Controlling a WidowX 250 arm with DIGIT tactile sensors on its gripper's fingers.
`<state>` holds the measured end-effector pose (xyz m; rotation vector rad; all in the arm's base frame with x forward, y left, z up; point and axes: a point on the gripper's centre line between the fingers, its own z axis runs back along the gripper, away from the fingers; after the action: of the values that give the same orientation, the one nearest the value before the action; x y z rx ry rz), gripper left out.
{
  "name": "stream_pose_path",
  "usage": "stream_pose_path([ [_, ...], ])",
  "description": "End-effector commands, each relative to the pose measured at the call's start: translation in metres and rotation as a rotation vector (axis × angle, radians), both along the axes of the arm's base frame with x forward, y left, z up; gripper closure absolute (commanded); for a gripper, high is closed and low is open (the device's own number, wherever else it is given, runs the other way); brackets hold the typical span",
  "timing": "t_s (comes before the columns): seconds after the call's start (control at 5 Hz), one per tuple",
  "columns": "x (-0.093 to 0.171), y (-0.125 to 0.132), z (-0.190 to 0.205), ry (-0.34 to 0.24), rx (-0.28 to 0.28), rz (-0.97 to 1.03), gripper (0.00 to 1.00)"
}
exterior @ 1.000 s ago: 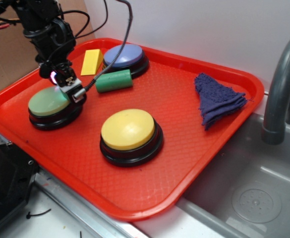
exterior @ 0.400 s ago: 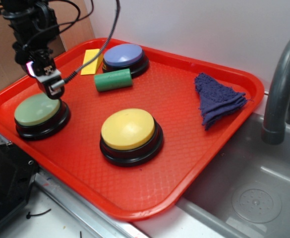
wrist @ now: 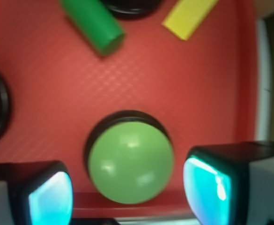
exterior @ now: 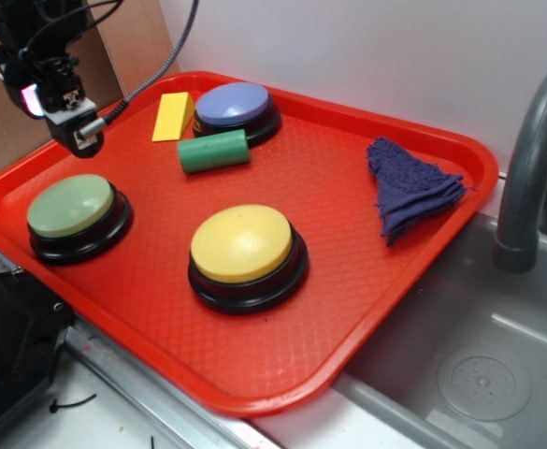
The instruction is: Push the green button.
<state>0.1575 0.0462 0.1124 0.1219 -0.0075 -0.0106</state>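
The green button (exterior: 70, 206), a pale sage dome on a black base, sits at the left end of the red tray (exterior: 348, 309). My gripper (exterior: 75, 131) hangs in the air above and behind it, not touching it. In the wrist view the green button (wrist: 129, 161) lies below, framed by my two cyan-lit fingers (wrist: 207, 185). The gripper (wrist: 127, 194) is open with nothing held between them.
On the tray are a yellow button (exterior: 243, 245), a blue button (exterior: 233, 104), a dark green cylinder (exterior: 213, 152), a yellow wedge (exterior: 172, 116) and a folded blue cloth (exterior: 409, 187). A sink (exterior: 479, 374) and grey faucet (exterior: 530, 159) lie to the right.
The gripper has lifted off the green button and moved up and to the left. The button itself slid a little to the left on the tray and now rests still.
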Motion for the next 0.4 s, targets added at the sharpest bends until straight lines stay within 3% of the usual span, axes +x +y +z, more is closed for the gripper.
stream_pose_path([
  [0.0, 0.0032, 0.0005, 0.0362, -0.039, -0.025, 0.044, 0.0],
  [0.2, 0.0, 0.001, 0.045, -0.042, -0.035, 0.051, 0.0],
])
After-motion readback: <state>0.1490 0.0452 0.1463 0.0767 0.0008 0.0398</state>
